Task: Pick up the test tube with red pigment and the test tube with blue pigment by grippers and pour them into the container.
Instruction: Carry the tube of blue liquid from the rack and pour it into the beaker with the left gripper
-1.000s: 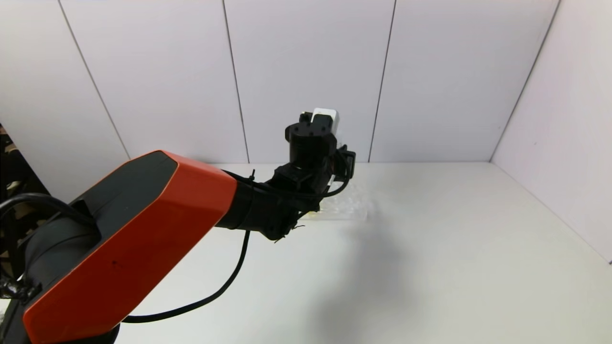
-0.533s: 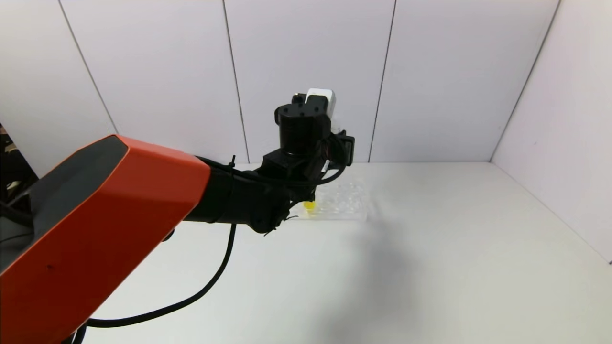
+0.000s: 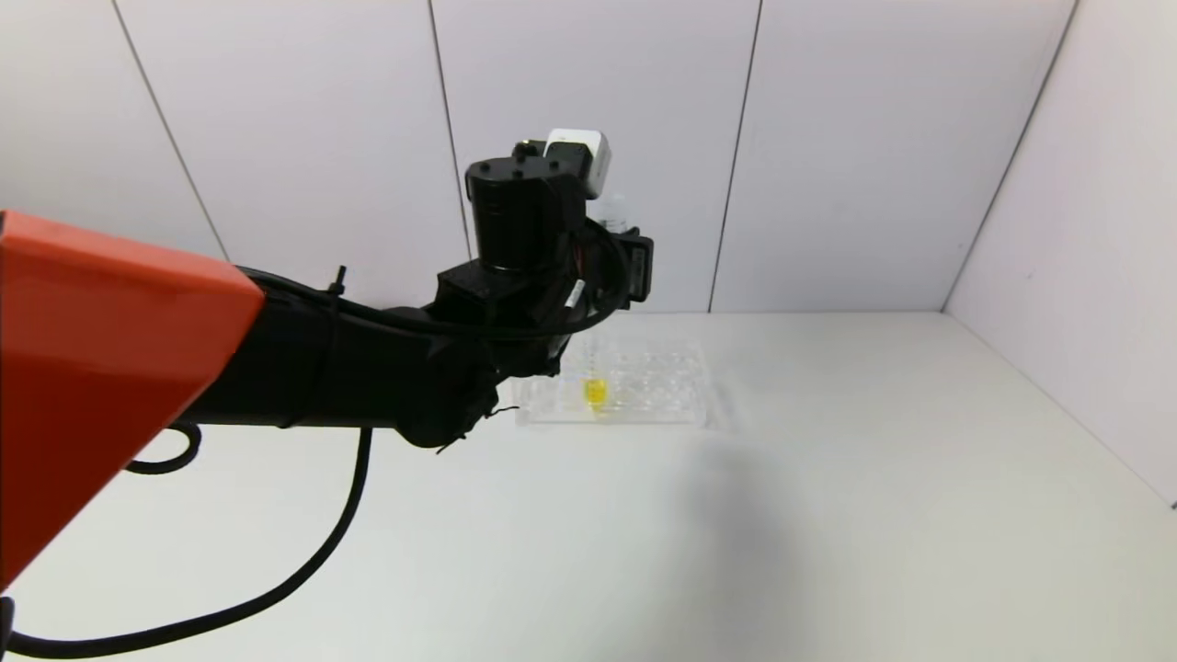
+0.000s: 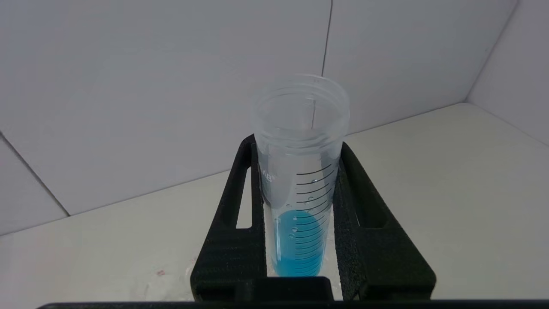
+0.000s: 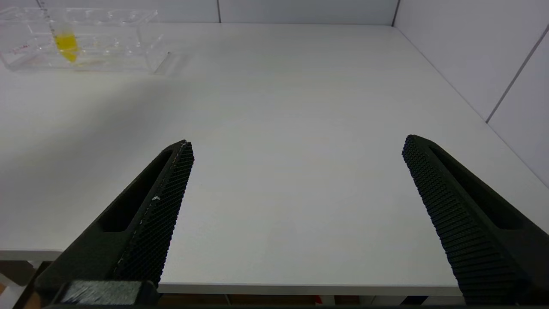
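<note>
The left gripper [image 4: 300,206] is clamped on the test tube with blue pigment [image 4: 300,189], one black finger flat against each side of the barrel about midway up. The tube's long axis stands close to upright, open rim on top, and the blue liquid sits pooled in the bottom, just below the level of the grip. In the head view this gripper [image 3: 607,230] hangs high over the far part of the table [image 3: 828,515], with the tube's rim [image 3: 611,210] peeping out beside the wrist camera box.

Outward from there: the clear rack [image 3: 634,391] lies on the table at about 6 o'clock from the gripper in the head view, well below it, with the yellow-liquid tube [image 3: 596,393] standing in one of its slots (not one of the two to be poured). The coming move depends on where the container lies from the tube's mouth, and neither the container nor the test tube with red pigment appears in any view. So I cannot give a clock bearing. My guess is that the beaker sits behind the big orange arm link, toward 7 or 8 o'clock.

The right gripper [image 5: 296,171] is the spare hand, its fingers spread wide and holding nothing, low over the near edge of the table. The rack [image 5: 85,43] lies at about 10 o'clock from it, well apart.
</note>
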